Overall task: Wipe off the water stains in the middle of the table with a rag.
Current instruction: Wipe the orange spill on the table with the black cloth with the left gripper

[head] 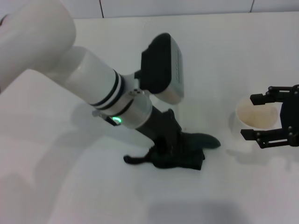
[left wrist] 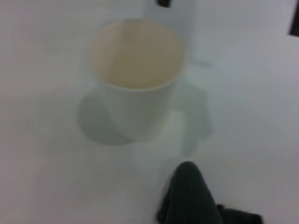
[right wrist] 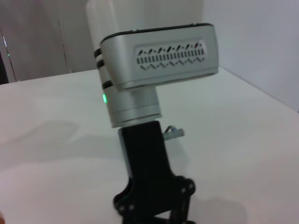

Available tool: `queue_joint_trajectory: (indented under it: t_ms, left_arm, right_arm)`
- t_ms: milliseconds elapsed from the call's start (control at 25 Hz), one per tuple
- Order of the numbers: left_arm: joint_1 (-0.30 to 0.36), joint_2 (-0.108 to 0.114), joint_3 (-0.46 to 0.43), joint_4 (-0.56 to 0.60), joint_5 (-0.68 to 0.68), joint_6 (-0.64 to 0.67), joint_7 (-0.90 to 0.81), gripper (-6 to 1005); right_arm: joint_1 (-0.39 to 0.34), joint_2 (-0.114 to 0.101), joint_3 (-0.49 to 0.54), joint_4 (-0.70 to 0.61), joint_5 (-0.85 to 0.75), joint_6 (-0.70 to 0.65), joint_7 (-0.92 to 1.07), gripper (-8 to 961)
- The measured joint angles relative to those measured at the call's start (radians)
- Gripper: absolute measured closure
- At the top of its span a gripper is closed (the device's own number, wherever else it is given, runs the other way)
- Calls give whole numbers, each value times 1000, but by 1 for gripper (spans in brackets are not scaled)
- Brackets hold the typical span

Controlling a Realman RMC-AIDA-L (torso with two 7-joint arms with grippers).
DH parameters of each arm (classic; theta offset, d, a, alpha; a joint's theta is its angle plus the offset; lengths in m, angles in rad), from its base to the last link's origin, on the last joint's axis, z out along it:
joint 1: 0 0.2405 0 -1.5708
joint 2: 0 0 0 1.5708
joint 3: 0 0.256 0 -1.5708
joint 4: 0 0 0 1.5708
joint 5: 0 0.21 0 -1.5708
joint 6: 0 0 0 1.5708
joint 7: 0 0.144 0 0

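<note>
1. Dark green-black rag (head: pixel 180 156) lies crumpled at the middle of the table (head: pixel 70 186), thin tail pointing to 9 o'clock.
2. Left gripper (head: pixel 170 148) is pressed down onto the rag; finger spread cannot be told, as cloth hides the tips.
3. Right gripper (head: pixel 273 119) sits at 3 o'clock of the rag, jaws spread wide above the cup (head: pixel 256 117), not touching it.
4. No stain is visible around the rag.

A whitish cup (head: pixel 256 116) stands upright at about 3 o'clock; its inside looks faintly amber; tiled wall (head: pixel 177 7) at 12 o'clock.
</note>
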Motion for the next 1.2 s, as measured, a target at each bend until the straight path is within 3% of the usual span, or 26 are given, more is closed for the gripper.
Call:
queue_joint_trajectory:
  t_ms: [640, 840, 1200]
  left_arm:
    - [5, 4, -221, -16, 212, -104, -14, 876]
    - [0, 1, -215, -17, 212, -114, -15, 876]
    - [-3, -4, -81, -7, 133, -116, -14, 876]
  right_arm:
    - [-5, 0, 0, 0, 7, 0, 1, 126]
    - [-5, 0, 0, 0, 7, -1, 1, 126]
    - [-5, 0, 0, 4, 7, -2, 3, 126]
